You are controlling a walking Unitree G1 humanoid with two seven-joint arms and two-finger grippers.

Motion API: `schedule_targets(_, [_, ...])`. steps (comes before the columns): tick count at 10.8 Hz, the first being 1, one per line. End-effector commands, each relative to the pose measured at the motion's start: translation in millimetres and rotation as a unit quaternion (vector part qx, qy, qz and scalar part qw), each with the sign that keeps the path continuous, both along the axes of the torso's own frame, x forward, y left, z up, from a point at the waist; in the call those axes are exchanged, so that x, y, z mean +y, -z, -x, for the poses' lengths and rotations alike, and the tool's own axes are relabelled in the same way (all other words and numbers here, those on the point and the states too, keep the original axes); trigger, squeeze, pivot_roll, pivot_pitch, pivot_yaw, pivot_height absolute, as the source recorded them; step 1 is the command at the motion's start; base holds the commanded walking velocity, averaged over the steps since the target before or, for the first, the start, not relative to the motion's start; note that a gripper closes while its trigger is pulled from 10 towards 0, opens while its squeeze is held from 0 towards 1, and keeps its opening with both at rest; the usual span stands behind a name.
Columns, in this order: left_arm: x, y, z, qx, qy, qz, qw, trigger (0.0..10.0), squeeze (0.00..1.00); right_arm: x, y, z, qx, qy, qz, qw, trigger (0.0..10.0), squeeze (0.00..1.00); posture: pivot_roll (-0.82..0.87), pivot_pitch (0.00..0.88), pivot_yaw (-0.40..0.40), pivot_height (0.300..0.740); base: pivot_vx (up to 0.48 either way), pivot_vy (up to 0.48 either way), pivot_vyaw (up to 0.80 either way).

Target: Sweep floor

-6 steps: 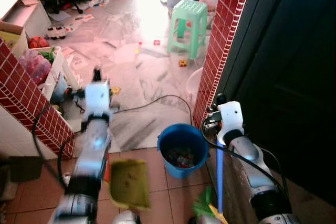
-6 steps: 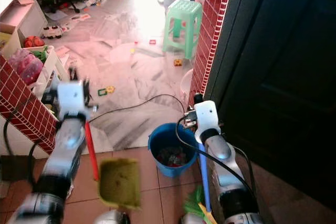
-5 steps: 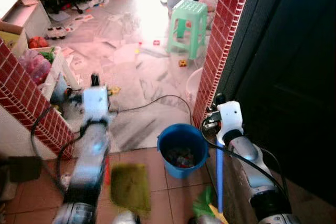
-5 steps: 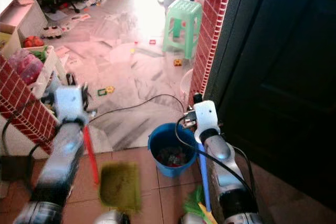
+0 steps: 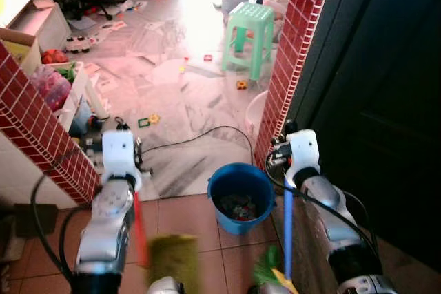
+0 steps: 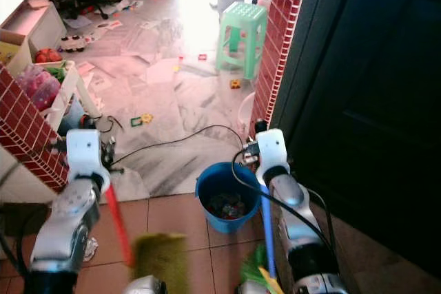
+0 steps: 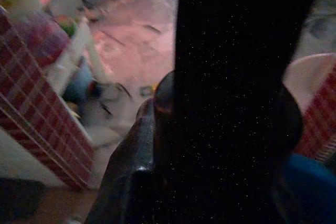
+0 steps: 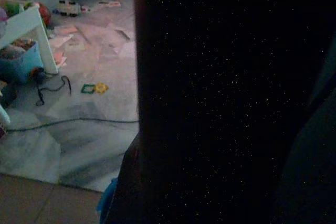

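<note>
Blue bucket (image 5: 239, 194) (holding swept-up bits) sat between dustpan (image 5: 172, 259) and broom (image 5: 286, 235); both grips hidden, undeterminable. Next: gather remaining debris.

Left arm (image 5: 110, 211) and green dustpan (image 5: 172, 261) now lower, nearer the robot.

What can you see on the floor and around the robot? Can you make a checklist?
Surface: terracotta tiles near the robot, pale marble floor beyond.
Job's things: green dustpan on a red handle at the left arm; blue-handled broom at the right arm; blue bucket with small bits inside.
Clutter: small toys, papers, a toy basket, green stool.
Grippers: left gripper and right gripper, fingers too dark in the wrist views to judge.
Cables: black cable across the marble.
Surroundings: red brick pillar, dark door, a person sitting beyond the stool.
</note>
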State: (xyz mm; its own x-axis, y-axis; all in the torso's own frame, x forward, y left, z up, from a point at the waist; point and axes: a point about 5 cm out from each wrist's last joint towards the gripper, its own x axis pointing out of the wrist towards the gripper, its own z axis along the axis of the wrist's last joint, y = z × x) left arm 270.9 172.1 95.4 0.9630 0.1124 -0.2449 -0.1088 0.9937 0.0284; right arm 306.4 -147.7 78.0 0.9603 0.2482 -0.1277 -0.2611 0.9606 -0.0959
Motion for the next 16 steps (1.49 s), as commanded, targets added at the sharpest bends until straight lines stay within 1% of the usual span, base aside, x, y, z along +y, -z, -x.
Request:
schedule_targets(1, [-1.9, -8, 0.3, -0.004, 0.006, 0.024, 1.000, 10.0, 0.00, 2.7, -13, -8.0, -0.024, 0.005, -0.019, 1.000, 10.0, 0.00, -0.05, 0.009, 0.016, 0.740, 0.000, 0.000, 0.00])
schedule_targets(2, [-3.4, -12, 5.5, 0.012, 0.003, 0.035, 0.999, 10.0, 0.00, 3.3, -17, -8.6, -0.030, 0.006, -0.016, 0.999, 10.0, 0.00, -0.05, 0.024, 0.016, 0.740, 0.000, 0.000, 0.00])
schedule_targets(3, [-0.8, -13, 10.3, 0.018, -0.009, 0.029, 0.999, 10.0, 0.00, 3.4, -17, -7.5, -0.033, 0.018, -0.001, 0.999, 10.0, 0.00, -0.05, 0.023, 0.010, 0.740, 0.000, 0.000, 0.00])
schedule_targets(4, [1.8, -8, 15.2, 0.020, -0.032, 0.045, 0.998, 10.0, 0.00, 2.2, -17, -5.2, -0.036, 0.054, -0.037, 0.997, 10.0, 0.00, -0.04, 0.007, -0.004, 0.740, 0.000, 0.000, 0.00])
schedule_targets(5, [2.4, -7, 16.2, 0.011, -0.035, 0.046, 0.998, 10.0, 0.00, -1.8, -19, -5.0, -0.048, 0.082, -0.056, 0.994, 10.0, 0.00, -0.04, 0.000, -0.007, 0.740, 0.000, 0.000, 0.00])
schedule_targets(6, [2.4, -5, 18.2, 0.018, -0.038, 0.051, 0.998, 10.0, 0.00, -4.1, -22, -5.5, -0.061, 0.095, -0.064, 0.992, 10.0, 0.00, -0.04, 0.000, -0.004, 0.740, 0.000, 0.000, 0.00])
schedule_targets(7, [2.9, -5, 19.1, 0.018, -0.032, 0.036, 0.999, 10.0, 0.00, -6.4, -25, -8.0, -0.067, 0.106, -0.062, 0.990, 10.0, 0.00, -0.05, 0.000, 0.002, 0.740, 0.000, 0.412, 0.00])
schedule_targets(8, [1.2, -2, 19.2, 0.022, -0.032, 0.045, 0.998, 10.0, 0.00, -9.1, -26, -10.4, -0.069, 0.113, -0.062, 0.989, 10.0, 0.00, -0.05, 0.000, 0.003, 0.740, 0.000, 0.480, 0.00])
schedule_targets(10, [-5.2, -4, 17.2, 0.016, -0.020, 0.045, 0.999, 10.0, 0.00, -9.6, -28, -11.5, -0.073, 0.114, -0.063, 0.989, 10.0, 0.00, -0.05, 0.000, 0.004, 0.740, 0.000, 0.480, 0.00])
schedule_targets(12, [-18.0, -11, 15.4, -0.009, 0.019, 0.008, 1.000, 10.0, 0.00, -6.3, -28, -12.0, -0.073, 0.111, -0.064, 0.989, 10.0, 0.00, -0.05, 0.000, 0.006, 0.740, 0.000, 0.480, 0.00])
schedule_targets(16, [-23.9, -15, 13.0, -0.020, 0.033, 0.003, 0.999, 10.0, 0.00, -4.9, -29, -13.6, -0.078, 0.109, -0.051, 0.990, 10.0, 0.00, -0.05, 0.000, 0.009, 0.740, 0.000, 0.480, 0.00])
